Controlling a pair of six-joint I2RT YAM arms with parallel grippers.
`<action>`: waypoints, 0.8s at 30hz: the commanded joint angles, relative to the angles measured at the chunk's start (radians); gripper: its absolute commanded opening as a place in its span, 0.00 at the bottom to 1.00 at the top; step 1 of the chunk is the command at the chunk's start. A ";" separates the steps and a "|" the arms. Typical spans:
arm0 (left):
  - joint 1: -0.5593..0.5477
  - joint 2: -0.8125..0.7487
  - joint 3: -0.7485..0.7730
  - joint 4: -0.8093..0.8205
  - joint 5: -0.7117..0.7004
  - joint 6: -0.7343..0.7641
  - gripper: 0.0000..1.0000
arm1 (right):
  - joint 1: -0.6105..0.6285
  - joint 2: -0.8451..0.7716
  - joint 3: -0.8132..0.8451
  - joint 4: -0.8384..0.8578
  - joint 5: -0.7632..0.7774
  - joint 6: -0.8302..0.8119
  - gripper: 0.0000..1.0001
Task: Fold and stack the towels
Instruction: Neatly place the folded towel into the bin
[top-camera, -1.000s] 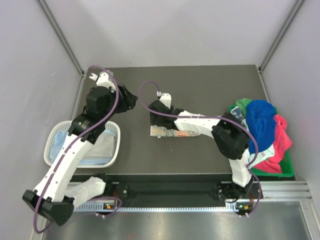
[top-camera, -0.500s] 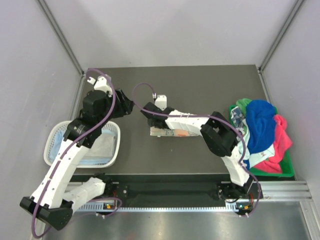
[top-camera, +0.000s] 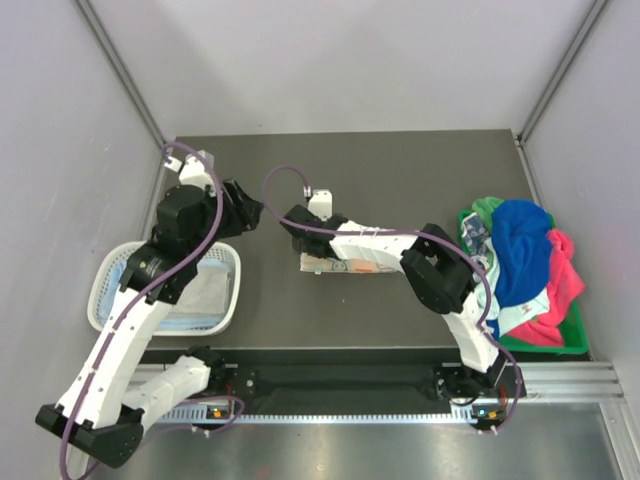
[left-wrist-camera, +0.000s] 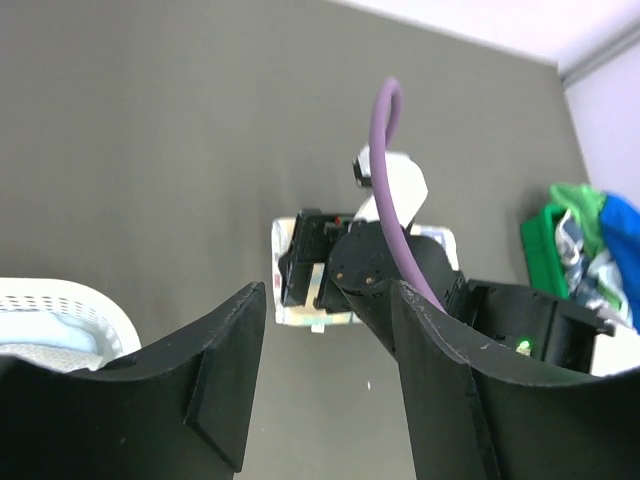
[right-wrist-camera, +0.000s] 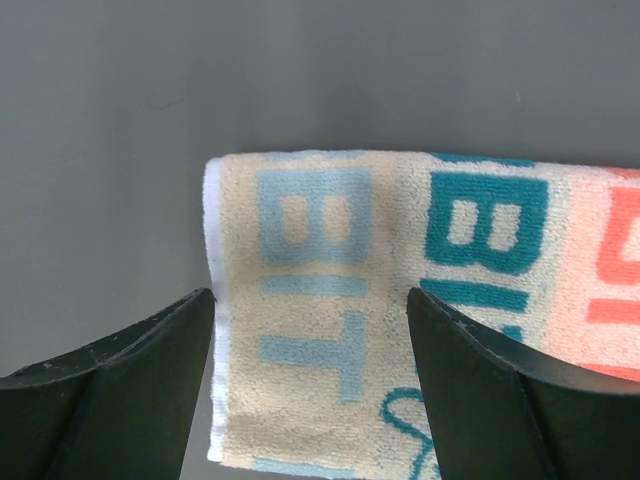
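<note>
A folded white towel with teal and orange print (top-camera: 338, 265) lies flat on the dark table; the right wrist view shows its left end (right-wrist-camera: 400, 250). My right gripper (top-camera: 303, 232) hangs open just above that end, one finger on each side (right-wrist-camera: 310, 296), touching nothing. My left gripper (top-camera: 243, 207) is open and empty above bare table, left of the towel (left-wrist-camera: 300, 315), which shows beyond its fingers (left-wrist-camera: 329, 290). Unfolded royal blue (top-camera: 522, 240), pink (top-camera: 562, 285) and green (top-camera: 487, 207) towels are heaped at the right.
The heap lies in a green tray (top-camera: 577, 340) at the table's right edge. A white mesh basket (top-camera: 104, 272) at the left edge holds folded pale blue and whitish-grey towels (top-camera: 205, 290). Grey walls close in both sides and the back.
My right gripper has opened wider above the printed towel's left end. My left gripper has drawn back a little to the left.
</note>
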 joint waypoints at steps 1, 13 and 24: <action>0.003 -0.069 0.056 0.017 -0.084 -0.017 0.58 | 0.019 -0.014 -0.012 0.057 -0.015 0.001 0.78; 0.003 -0.128 0.176 -0.025 -0.125 -0.016 0.58 | 0.019 0.026 0.003 0.026 -0.028 -0.019 0.79; 0.003 -0.128 0.188 -0.036 -0.117 -0.014 0.59 | 0.025 0.097 0.023 -0.037 -0.057 -0.045 0.77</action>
